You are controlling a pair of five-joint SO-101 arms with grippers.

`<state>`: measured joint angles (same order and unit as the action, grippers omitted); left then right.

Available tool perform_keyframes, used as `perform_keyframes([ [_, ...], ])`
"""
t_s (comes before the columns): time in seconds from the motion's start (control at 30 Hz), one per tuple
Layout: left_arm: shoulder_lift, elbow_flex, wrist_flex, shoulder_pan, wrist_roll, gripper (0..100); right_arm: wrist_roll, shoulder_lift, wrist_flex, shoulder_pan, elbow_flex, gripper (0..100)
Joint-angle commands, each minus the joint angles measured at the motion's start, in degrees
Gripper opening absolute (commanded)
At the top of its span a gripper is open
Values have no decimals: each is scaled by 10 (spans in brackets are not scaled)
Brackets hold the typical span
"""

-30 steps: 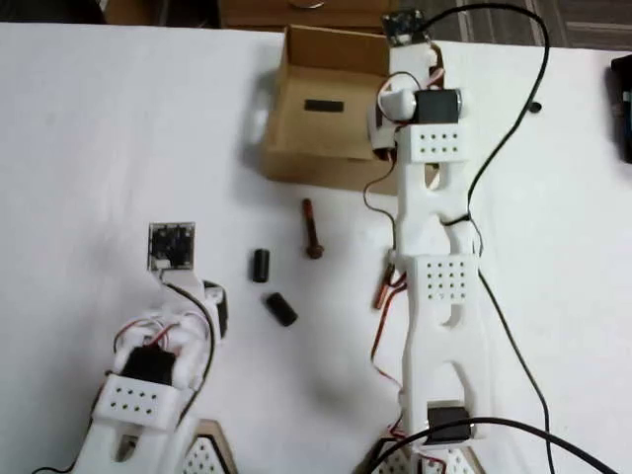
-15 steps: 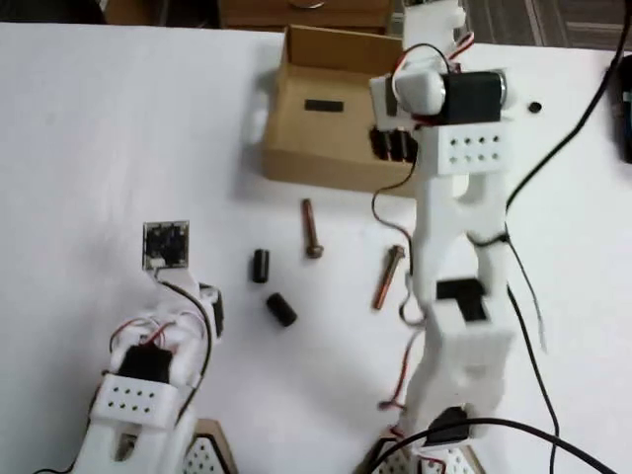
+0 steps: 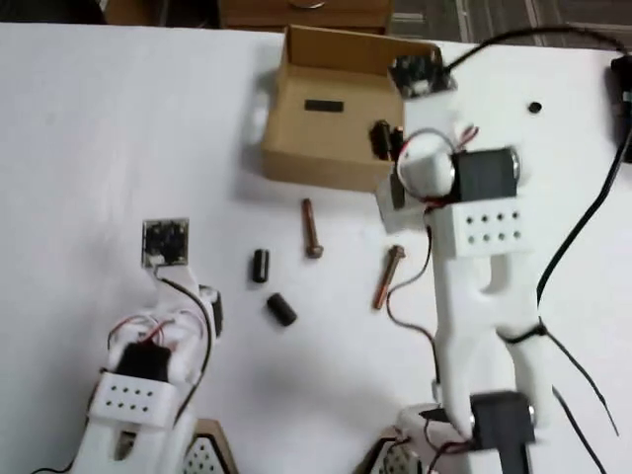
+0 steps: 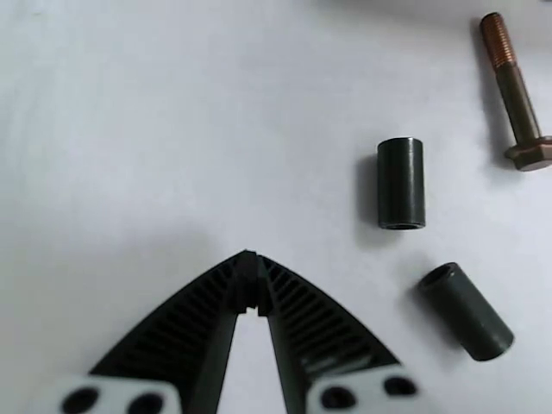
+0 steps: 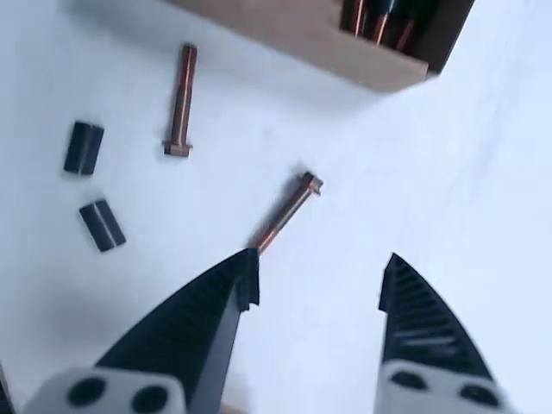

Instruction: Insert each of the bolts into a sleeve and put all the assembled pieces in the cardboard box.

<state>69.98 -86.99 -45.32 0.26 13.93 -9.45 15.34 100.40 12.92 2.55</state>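
Far side of table (image 3: 109, 138): box (image 3: 321, 166). Before it, apart: left bolt (image 3: 310, 228), right bolt (image 3: 388, 277). Left of both bolts: rear sleeve (image 3: 260, 265), front sleeve (image 3: 280, 308).

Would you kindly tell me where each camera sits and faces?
High view: above the table, looking down; left arm, right arm, cardboard box.
Left wrist view: left wrist, facing the table past shut left fingers.
Right wrist view: right wrist, facing the table past open right fingers.
Shared by wrist views: two sleeves, one bolt.
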Motion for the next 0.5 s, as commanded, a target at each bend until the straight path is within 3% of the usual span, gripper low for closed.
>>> perform_keyframes([
  [0.0, 3, 35, -38, -15, -3, 22, -34, 53, 9, 44, -95, 223],
  [0.3, 3, 38, -41, -207, -6, 22, -75, 51, -75, 288, -245, 223],
  [0.47, 3, 34, -42, -302, -6, 22, -75, -22, -154, 360, -258, 223],
])
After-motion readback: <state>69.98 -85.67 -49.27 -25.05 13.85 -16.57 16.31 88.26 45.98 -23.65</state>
